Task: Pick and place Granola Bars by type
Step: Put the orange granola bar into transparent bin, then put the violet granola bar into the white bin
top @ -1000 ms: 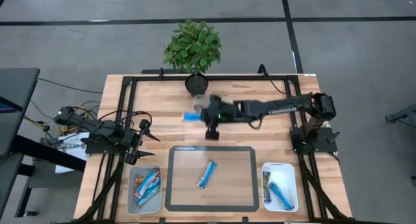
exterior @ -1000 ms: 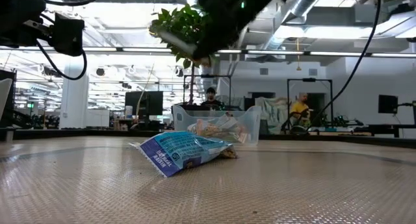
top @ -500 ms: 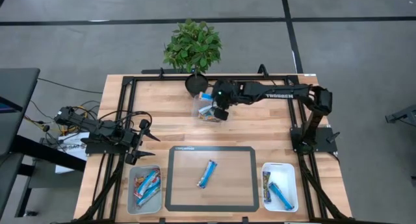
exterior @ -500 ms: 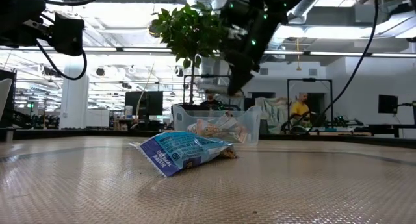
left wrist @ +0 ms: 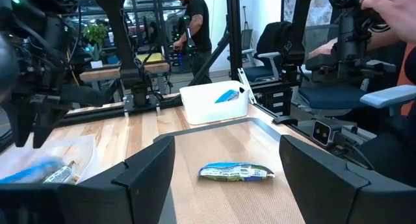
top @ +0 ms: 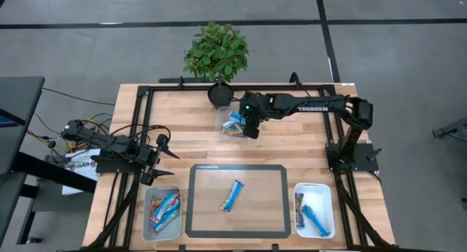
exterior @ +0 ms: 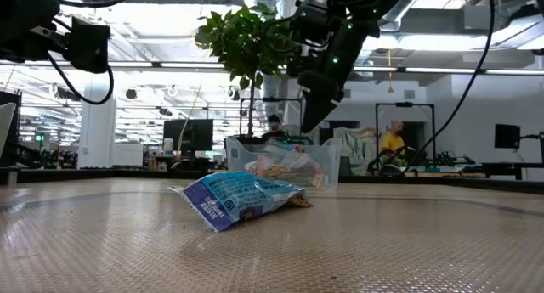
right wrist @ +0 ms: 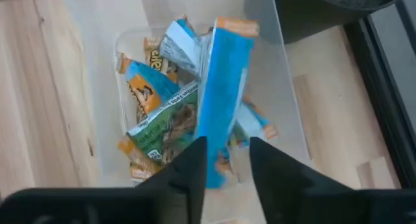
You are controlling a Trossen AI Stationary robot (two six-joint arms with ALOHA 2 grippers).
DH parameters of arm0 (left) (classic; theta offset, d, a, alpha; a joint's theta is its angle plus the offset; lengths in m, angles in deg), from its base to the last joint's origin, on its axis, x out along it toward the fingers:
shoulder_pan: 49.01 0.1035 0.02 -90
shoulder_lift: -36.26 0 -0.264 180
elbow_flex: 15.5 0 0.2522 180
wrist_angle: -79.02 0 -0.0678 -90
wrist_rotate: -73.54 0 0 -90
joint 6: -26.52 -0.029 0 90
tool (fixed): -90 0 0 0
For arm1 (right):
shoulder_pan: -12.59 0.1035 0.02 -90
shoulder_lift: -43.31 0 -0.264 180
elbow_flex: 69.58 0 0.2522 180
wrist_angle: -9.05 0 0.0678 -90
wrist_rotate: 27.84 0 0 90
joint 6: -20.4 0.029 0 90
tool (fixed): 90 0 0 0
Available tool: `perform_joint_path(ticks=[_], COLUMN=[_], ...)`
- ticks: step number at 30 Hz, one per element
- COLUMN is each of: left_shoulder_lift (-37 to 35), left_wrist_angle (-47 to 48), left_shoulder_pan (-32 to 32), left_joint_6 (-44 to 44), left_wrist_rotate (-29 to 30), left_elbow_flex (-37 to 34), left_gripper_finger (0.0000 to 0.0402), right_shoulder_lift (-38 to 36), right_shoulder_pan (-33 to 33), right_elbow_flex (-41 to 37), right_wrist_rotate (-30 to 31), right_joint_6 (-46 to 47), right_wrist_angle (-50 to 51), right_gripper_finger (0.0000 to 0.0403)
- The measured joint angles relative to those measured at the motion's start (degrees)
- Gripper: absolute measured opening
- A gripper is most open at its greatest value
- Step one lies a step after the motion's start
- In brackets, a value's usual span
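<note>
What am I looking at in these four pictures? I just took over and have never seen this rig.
Two dark robot arms work at a wooden table. The overhead picture shows everything; the low one looks level across the mat; the other two come from cameras on each wrist.

The right gripper is over a clear bin of mixed granola bars at the back of the table, next to a potted plant. In its wrist picture its fingers let go of a long blue bar standing up out of the pile.

The left gripper waits at the left edge, open and empty.

At the front lies a dark-framed mat with one blue bar on it. A white bin to its left and another to its right already hold sorted bars.
</note>
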Motion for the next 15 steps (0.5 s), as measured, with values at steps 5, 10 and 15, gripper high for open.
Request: perform_joint_path(ticks=[5,10,15], left_shoulder_lift=[0.0,0.0,0.0], left_wrist_angle=[0.0,0.0,0.0], left_shoulder_pan=[0.0,0.0,0.0], left_joint_6=[0.1,0.2,-0.3], left_wrist_rotate=[0.0,0.0,0.0], left_elbow_flex=[0.0,0.0,0.0], left_gripper_finger=[0.027,0.027,0.027], right_shoulder_lift=[0.0,-0.2,-0.2], right_shoulder_pan=[0.7,4.4,9.9], right_elbow_flex=[0.0,0.0,0.5], right_wrist_rotate=[0.0,-0.2,-2.6], right_joint_6=[0.0,-2.0,-7.4], right_wrist_angle=[-1.3,-6.7,-9.6], right_gripper_finger=[0.0161,0.0198,0.0215])
